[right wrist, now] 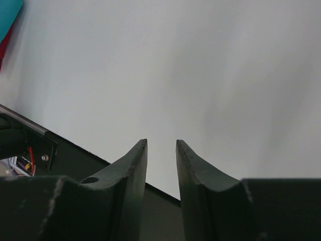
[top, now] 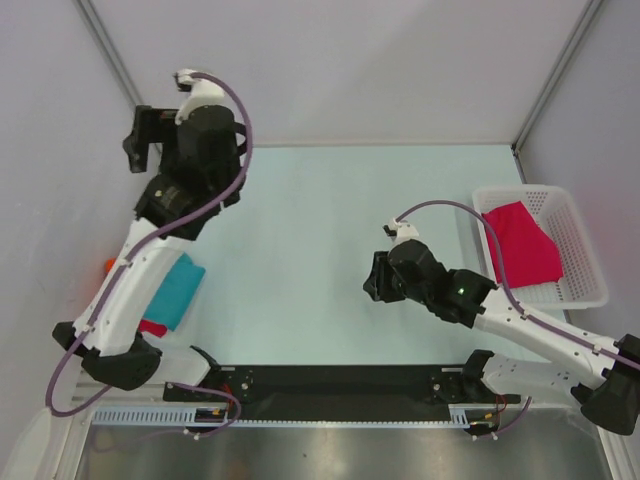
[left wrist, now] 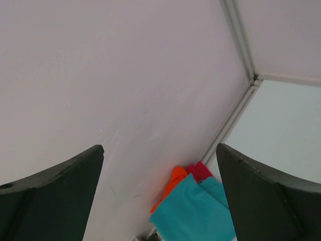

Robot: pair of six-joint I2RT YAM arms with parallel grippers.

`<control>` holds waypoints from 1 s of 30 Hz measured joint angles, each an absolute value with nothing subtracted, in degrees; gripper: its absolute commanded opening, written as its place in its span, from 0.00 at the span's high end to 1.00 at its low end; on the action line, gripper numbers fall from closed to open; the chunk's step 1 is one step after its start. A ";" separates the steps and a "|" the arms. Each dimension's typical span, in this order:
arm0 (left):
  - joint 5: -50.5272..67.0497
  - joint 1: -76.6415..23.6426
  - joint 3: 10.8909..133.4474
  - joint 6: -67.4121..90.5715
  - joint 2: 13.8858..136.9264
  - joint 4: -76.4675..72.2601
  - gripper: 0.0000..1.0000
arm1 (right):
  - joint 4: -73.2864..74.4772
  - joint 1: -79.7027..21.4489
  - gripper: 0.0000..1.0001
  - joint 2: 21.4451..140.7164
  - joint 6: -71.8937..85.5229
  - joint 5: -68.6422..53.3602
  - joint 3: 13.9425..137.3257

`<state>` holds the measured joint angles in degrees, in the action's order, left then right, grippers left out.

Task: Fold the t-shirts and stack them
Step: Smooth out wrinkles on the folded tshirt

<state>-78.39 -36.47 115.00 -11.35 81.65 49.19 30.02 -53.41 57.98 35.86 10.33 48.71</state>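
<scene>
A folded teal t-shirt [top: 178,290] lies at the table's left edge on top of a dark red one [top: 152,327], with an orange one [top: 108,265] peeking out beside them. The left wrist view shows the same pile: teal t-shirt [left wrist: 195,211], orange t-shirt [left wrist: 173,183], dark red t-shirt [left wrist: 200,170]. A red t-shirt [top: 522,245] lies bunched in the white basket [top: 585,262]. My left gripper [top: 140,140] [left wrist: 160,150] is raised high by the left wall, open and empty. My right gripper [top: 372,280] [right wrist: 161,143] hovers over mid-table, its jaws a narrow gap apart and empty.
Grey enclosure walls stand close on the left, back and right. The black arm mounting rail [top: 340,380] [right wrist: 75,160] runs along the near edge. The pale table top [top: 330,210] lies between the pile and the basket.
</scene>
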 measured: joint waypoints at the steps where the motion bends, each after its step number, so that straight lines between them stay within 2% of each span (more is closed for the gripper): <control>1: -80.09 -36.77 108.90 -18.68 80.03 41.08 0.00 | 30.26 -53.67 0.65 58.04 36.01 10.68 48.93; 5: -83.18 -38.09 90.98 -38.17 80.55 17.72 0.00 | 31.68 -54.68 0.64 57.89 36.10 12.51 50.04; 9: -83.42 -39.79 80.97 -47.37 86.35 10.57 0.01 | 32.75 -55.07 0.64 56.53 36.07 14.41 50.28; 16: -84.29 -40.05 78.19 -51.79 87.09 4.49 0.00 | 33.19 -55.07 0.64 55.48 36.07 15.81 50.28; 20: -84.62 -39.00 76.16 -65.78 87.26 -15.14 0.00 | 33.17 -55.07 0.64 55.42 36.25 15.81 50.28; 30: -85.47 -38.11 74.54 -83.46 88.86 -40.58 0.02 | 33.17 -55.00 0.64 54.74 36.49 15.86 50.22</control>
<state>-85.47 -38.11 74.54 -83.46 88.86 -40.58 33.17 -55.00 54.74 36.49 15.86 50.22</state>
